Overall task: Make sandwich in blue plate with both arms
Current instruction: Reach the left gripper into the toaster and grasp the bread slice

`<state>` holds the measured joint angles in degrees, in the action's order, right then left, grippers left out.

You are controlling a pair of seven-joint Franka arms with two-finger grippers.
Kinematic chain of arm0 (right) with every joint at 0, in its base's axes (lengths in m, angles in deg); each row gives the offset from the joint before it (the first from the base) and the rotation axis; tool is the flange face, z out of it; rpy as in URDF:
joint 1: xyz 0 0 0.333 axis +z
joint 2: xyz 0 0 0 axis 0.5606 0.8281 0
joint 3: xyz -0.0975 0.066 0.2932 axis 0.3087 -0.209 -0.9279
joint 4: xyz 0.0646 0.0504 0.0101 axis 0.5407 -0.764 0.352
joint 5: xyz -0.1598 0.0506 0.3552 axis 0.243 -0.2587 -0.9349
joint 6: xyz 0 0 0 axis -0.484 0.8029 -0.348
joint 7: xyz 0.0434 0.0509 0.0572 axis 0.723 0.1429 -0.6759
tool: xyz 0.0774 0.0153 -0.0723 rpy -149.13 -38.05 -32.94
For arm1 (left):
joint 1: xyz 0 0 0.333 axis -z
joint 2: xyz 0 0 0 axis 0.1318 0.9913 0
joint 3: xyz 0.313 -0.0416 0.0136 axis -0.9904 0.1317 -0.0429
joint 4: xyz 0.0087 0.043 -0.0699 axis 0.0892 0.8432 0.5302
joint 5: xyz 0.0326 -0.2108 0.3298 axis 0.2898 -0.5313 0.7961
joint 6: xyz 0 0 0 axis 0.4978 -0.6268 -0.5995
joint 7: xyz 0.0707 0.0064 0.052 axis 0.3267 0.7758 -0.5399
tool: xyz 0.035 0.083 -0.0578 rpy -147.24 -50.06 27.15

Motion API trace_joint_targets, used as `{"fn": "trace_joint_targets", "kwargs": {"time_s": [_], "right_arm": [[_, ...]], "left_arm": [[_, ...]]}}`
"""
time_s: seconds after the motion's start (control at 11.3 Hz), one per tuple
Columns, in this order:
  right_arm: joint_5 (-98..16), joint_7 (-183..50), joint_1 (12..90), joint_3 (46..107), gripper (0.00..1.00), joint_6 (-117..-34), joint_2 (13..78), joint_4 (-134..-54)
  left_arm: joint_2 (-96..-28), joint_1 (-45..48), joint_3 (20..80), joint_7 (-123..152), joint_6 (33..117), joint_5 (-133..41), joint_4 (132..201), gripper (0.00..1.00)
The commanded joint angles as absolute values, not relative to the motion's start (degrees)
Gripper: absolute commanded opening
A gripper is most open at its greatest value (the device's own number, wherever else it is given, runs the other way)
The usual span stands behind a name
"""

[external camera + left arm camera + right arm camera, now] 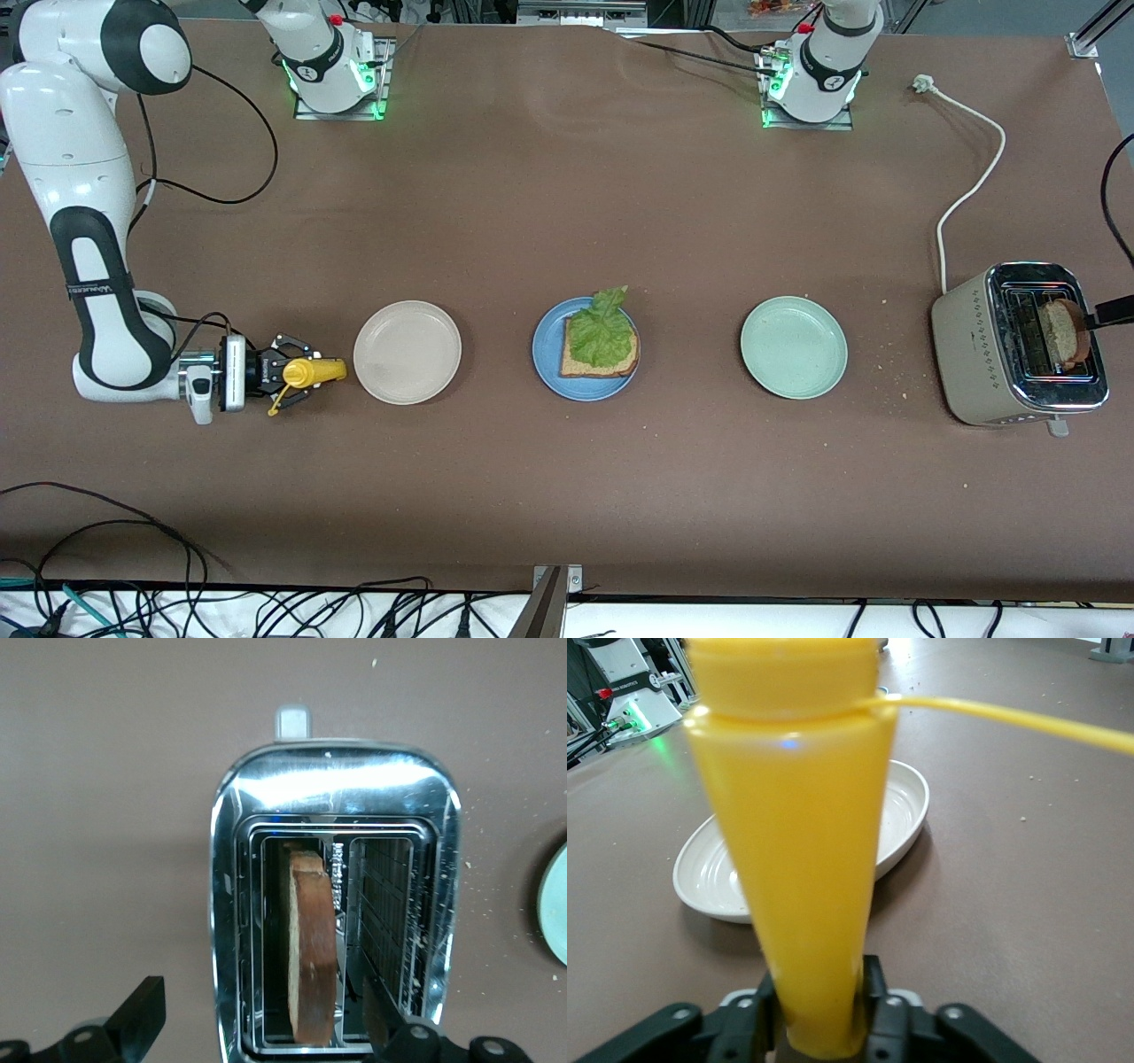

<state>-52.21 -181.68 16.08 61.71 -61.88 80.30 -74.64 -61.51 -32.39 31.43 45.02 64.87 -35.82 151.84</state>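
Cables are lying along the bottom edge of the frame, nearest the camera. On the brown tabletop [567, 496], three plates are sitting in a row across the middle of the frame. At lower left, the right gripper [297, 374] is lying low beside the beige-white plate [407, 352], its fingers resting around the base of a yellow squeeze bottle [314, 372]; the bottle is lying on its side with its cap toward that plate, just apart from the rim. In the centre, the blue plate [544, 346] is carrying one bread slice [592, 365] with a lettuce leaf [602, 332] lying on it; the leaf's tip is overhanging the plate's upper rim. The pale green plate [794, 347] is sitting toward the right, with crumbs scattered beside it. At the right edge, a toaster [974, 354] is holding a second bread slice [310, 948] upright in one slot. The left gripper [266, 1023] is hanging over the toaster, its fingers [142, 1014] standing wide apart and gripping nothing. A white power cord [970, 177] is running toward the upper right.
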Motion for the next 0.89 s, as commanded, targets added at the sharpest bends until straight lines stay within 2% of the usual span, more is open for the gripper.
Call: {"fn": "trace_joint_targets", "kwargs": {"time_s": [0.0,0.09,0.18,0.35,0.53,0.62,0.8], "right_arm": [[-51.7,-183.0,16.5,61.7,1.00,-63.9,82.6,-73.6],[-51.7,-183.0,16.5,61.9,1.00,-63.9,82.6,-73.6],[-51.7,-183.0,16.5,62.2,1.00,-63.9,82.5,-73.6],[-51.5,-183.1,16.5,62.5,1.00,-63.9,82.5,-72.8],[-51.1,-183.8,16.5,63.7,1.00,-63.3,82.4,-72.3],[-51.0,-183.8,16.6,64.7,1.00,-62.5,82.4,-71.2],[-50.2,-183.8,16.8,66.3,1.00,-60.9,82.3,-69.7]], "left_arm": [[-59.7,-32.6,32.2,44.2,65.1,-37.4,151.4,0.98],[-59.6,-32.4,32.2,43.4,65.1,-38.8,151.5,0.97],[-59.2,-32.4,32.2,43.4,65.1,-38.8,151.5,0.87],[-58.4,-32.5,32.2,43.4,65.1,-38.7,151.4,0.36],[-58.4,-32.4,32.2,43.7,64.7,-38.5,151.4,0.06],[-58.4,-32.4,32.2,43.7,64.4,-38.4,151.4,0.00],[-59.1,-32.3,32.3,43.7,62.3,-38.4,150.7,0.00]]}}
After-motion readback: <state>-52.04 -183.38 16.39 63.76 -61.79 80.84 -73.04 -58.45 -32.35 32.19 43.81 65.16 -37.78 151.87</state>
